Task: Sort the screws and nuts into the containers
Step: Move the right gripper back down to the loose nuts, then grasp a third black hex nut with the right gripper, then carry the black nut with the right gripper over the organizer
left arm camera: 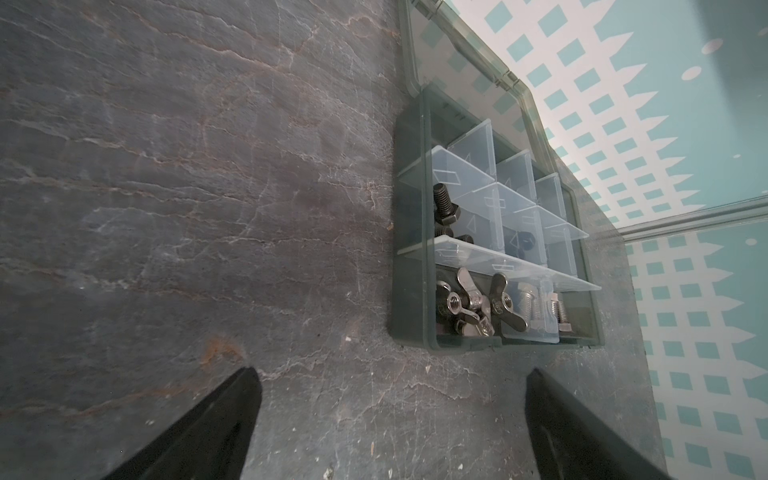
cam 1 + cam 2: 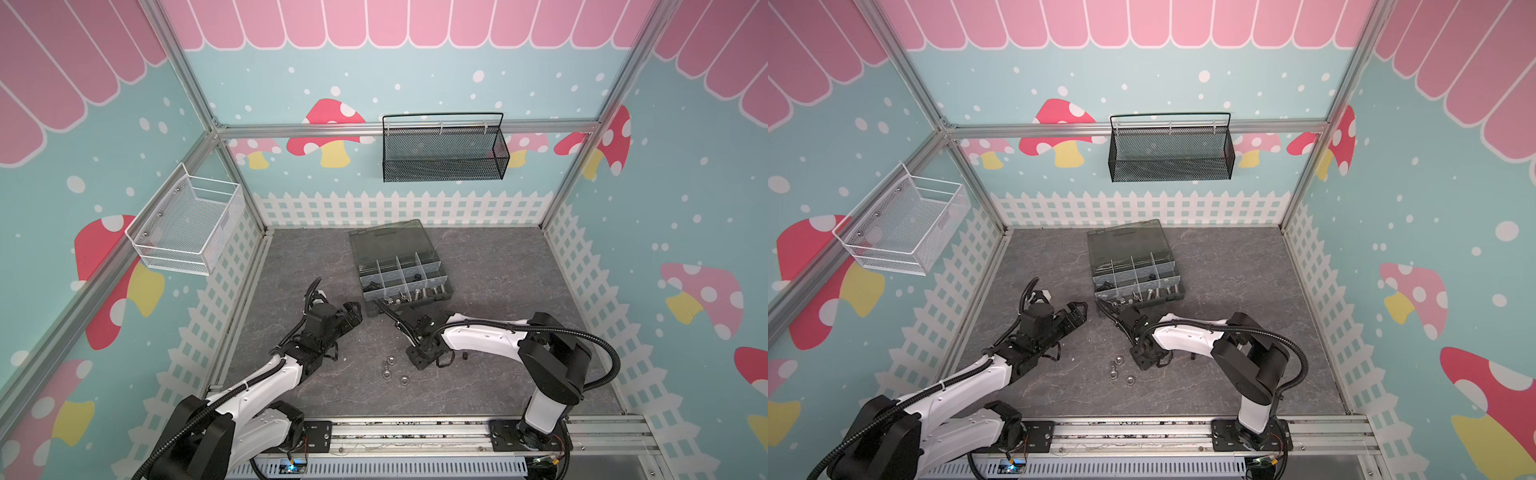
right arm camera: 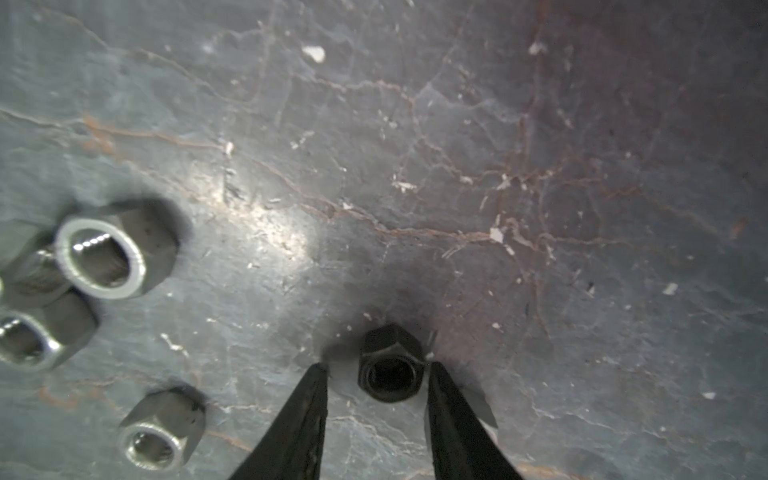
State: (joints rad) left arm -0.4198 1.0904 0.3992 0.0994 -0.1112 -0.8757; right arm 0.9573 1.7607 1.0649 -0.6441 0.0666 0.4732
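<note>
**Small black steel hex nut** [image 3: 390,365]: lies flat, bore up, on the dark grey slate-patterned tabletop [image 3: 457,124]. It is on the near side of the box and apart from it.

Handling, as I judge it:
- Light, rigid and not fragile.
- Small and low, so it is likely to squirt out or flip if pinched off-centre.
- Best hold is across two opposite flats, with the fingertips low against the table.

**Right gripper** [image 3: 378,368]: slim, tapered black fingers [image 3: 305,415] straddle the nut with the jaws partly closed. One tip sits at or nearly on a flat, and a sliver of tabletop shows on the other side. It is not clamped and nothing is lifted.

**Shiny silver hex nuts** [image 3: 104,253]: larger than the black one, with bright threaded bores. They sit near it in a tight group, with one a little apart. In both top views they show as a loose cluster between the two arms.

**Smoky-grey translucent plastic organiser box** [image 1: 409,270]: the hinged lid [image 2: 386,241] is open and laid back. Thin, pale, clear dividers form the compartments [image 1: 469,166]. Separate cells hold:
- black hex-head bolts [image 1: 444,203]
- silver wing nuts [image 1: 469,303]
- silver bolts [image 1: 528,303]

**Left gripper** [image 1: 392,370]: jaws spread wide and holding nothing. It hangs low over the table, facing the box's side wall.
</note>
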